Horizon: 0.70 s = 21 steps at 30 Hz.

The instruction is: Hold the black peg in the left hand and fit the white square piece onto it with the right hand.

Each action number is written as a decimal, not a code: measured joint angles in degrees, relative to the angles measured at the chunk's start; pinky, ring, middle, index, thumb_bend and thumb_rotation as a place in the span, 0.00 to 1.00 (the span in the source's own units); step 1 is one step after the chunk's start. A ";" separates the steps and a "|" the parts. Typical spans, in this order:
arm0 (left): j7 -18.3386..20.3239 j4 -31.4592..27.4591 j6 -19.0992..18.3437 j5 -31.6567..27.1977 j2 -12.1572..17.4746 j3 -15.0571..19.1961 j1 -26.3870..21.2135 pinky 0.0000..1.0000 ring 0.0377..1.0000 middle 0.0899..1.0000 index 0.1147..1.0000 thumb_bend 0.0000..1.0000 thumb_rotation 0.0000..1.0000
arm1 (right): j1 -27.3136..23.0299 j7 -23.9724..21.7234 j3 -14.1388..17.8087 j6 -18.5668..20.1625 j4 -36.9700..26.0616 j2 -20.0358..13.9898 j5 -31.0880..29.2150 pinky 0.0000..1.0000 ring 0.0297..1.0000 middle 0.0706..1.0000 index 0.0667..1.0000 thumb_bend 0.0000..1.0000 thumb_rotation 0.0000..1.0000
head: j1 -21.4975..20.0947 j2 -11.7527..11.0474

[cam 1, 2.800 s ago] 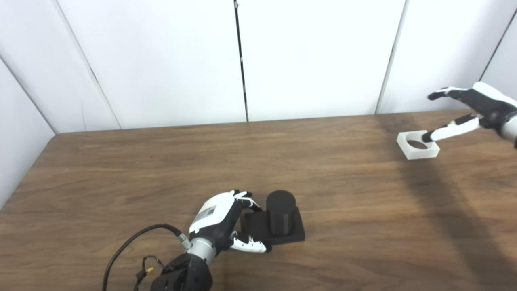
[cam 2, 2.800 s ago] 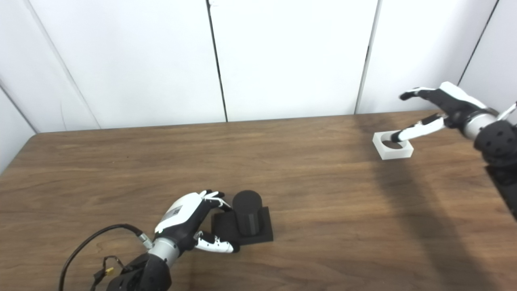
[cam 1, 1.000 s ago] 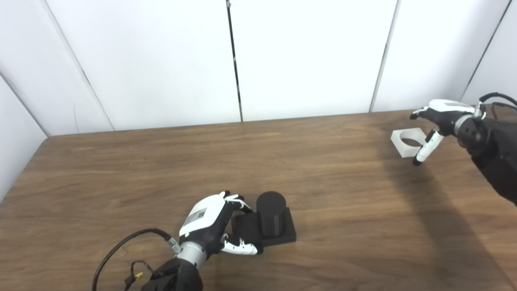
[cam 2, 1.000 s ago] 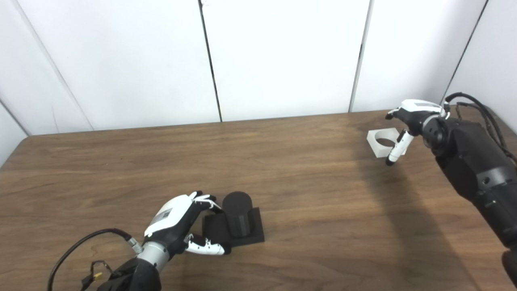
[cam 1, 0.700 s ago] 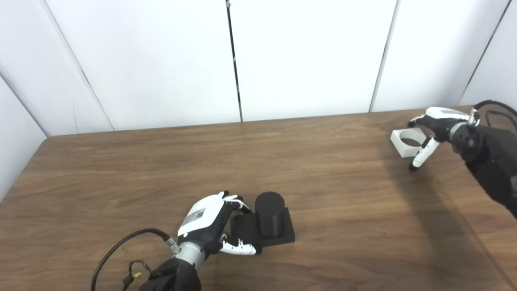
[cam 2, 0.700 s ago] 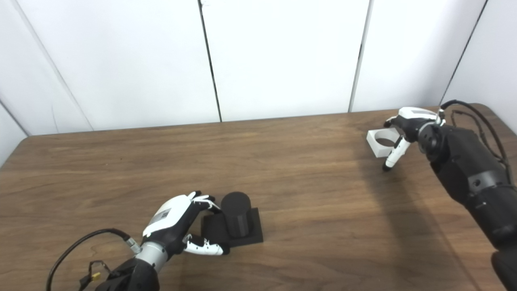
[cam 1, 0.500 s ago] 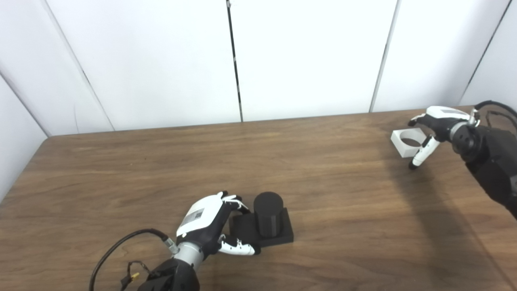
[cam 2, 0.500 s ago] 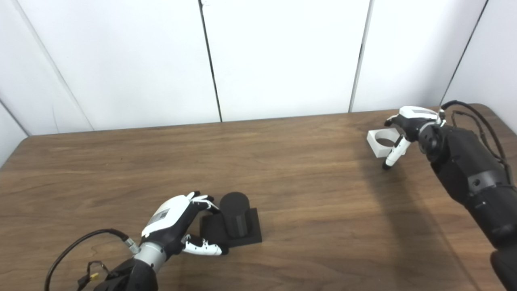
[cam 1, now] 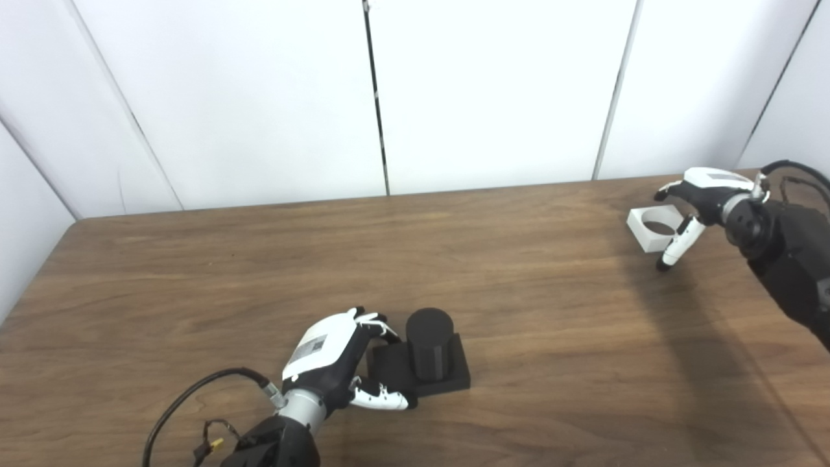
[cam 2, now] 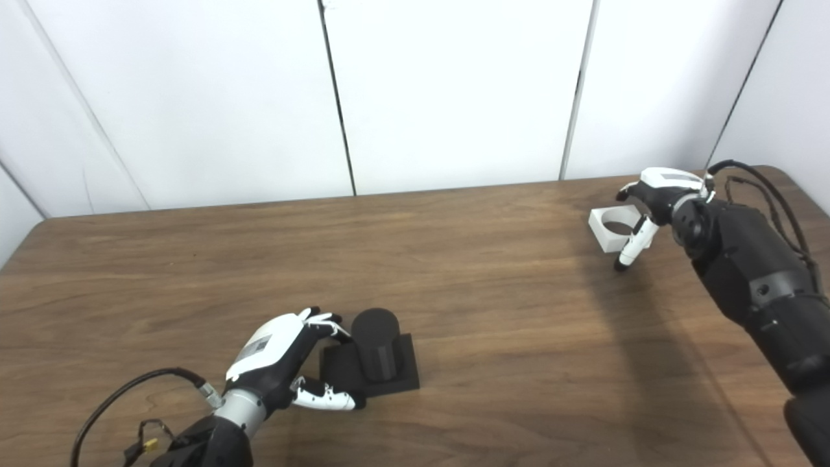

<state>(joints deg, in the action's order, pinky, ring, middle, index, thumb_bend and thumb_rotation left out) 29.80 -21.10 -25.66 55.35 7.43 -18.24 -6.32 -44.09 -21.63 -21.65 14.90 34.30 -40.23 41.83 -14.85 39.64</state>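
Note:
The black peg point(cam 1: 428, 350) is an upright cylinder on a square black base, near the table's front middle. My left hand point(cam 1: 334, 360) is closed on the base's left edge, fingers on top and thumb along the front. The white square piece point(cam 1: 642, 239) with a round hole lies flat at the far right of the table. My right hand point(cam 1: 700, 194) hovers at its right side, open, with fingers arched over its far edge and the thumb point(cam 1: 674, 246) pointing down in front of it. It also shows in the right eye view point(cam 2: 658, 188).
The brown wooden table point(cam 1: 259, 272) ends at white wall panels behind. A black cable point(cam 1: 194, 395) loops from my left wrist at the front edge. My dark right forearm point(cam 2: 752, 279) runs along the table's right side.
My right hand turned from a level reach to arching over the white piece, thumb down, and has barely moved in the last second. My left hand and the peg slid slightly left.

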 measured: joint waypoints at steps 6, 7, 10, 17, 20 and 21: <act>0.09 -0.24 -0.01 0.69 -0.16 0.01 0.17 1.00 1.00 0.89 0.42 0.51 0.06 | -0.50 -0.55 -0.72 0.02 0.07 0.02 0.27 1.00 1.00 0.98 0.85 0.92 0.23 | 0.17 0.00; 0.11 -0.30 -0.02 0.83 -0.19 -0.01 0.20 1.00 1.00 0.89 0.42 0.51 0.06 | -0.67 -0.67 -0.97 0.01 0.18 0.03 0.29 1.00 1.00 0.98 0.85 0.92 0.23 | 0.18 0.00; 0.13 -0.50 -0.05 1.10 -0.30 0.01 0.39 1.00 1.00 0.89 0.42 0.51 0.06 | -1.16 -0.76 -1.51 -0.03 0.71 0.23 0.40 1.00 1.00 0.97 0.85 0.90 0.24 | 0.26 -0.09; 0.13 -0.79 -0.10 1.33 -0.33 0.09 0.75 1.00 1.00 0.89 0.42 0.51 0.06 | -2.39 -1.22 -3.16 -0.40 2.22 0.47 1.13 1.00 1.00 0.98 0.85 0.82 0.28 | 0.53 0.09; 0.21 -0.90 -0.10 1.80 -0.56 0.18 0.91 1.00 1.00 0.89 0.42 0.51 0.06 | -2.51 -1.81 -3.31 -0.83 2.22 0.45 1.33 1.00 1.00 0.98 0.83 0.79 0.27 | 0.61 0.09; 0.22 -0.92 -0.10 1.99 -0.70 0.22 0.95 1.00 1.00 0.89 0.42 0.51 0.06 | -2.53 -1.99 -3.30 -1.13 2.22 0.44 1.33 1.00 1.00 0.98 0.82 0.78 0.27 | 0.62 0.09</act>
<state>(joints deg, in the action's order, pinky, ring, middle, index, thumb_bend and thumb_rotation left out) 30.02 -22.02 -25.77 57.34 6.73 -18.02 -5.36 -46.61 -23.62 -24.96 13.77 36.52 -39.79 43.15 -14.24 39.73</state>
